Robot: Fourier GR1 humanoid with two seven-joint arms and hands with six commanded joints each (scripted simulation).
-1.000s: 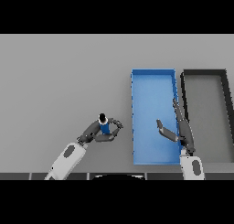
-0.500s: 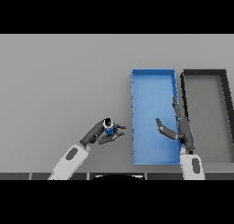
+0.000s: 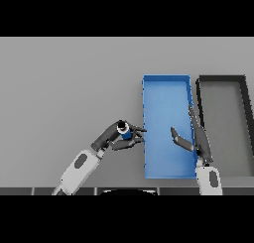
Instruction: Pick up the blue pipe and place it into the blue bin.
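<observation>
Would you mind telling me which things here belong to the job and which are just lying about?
Part of the job:
- blue pipe, held in the left hand
- blue bin

Lying about:
- dark bin beside the blue one
- right hand, open over the blue bin

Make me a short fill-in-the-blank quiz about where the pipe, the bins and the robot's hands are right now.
1. The blue pipe is held by the robot's ____ hand.
2. The pipe is just outside the blue bin's ____ wall.
3. The right hand hovers over the ____ bin with straight fingers.
4. Right of the blue bin stands a ____ bin.

Missing words: left; left; blue; black
</observation>
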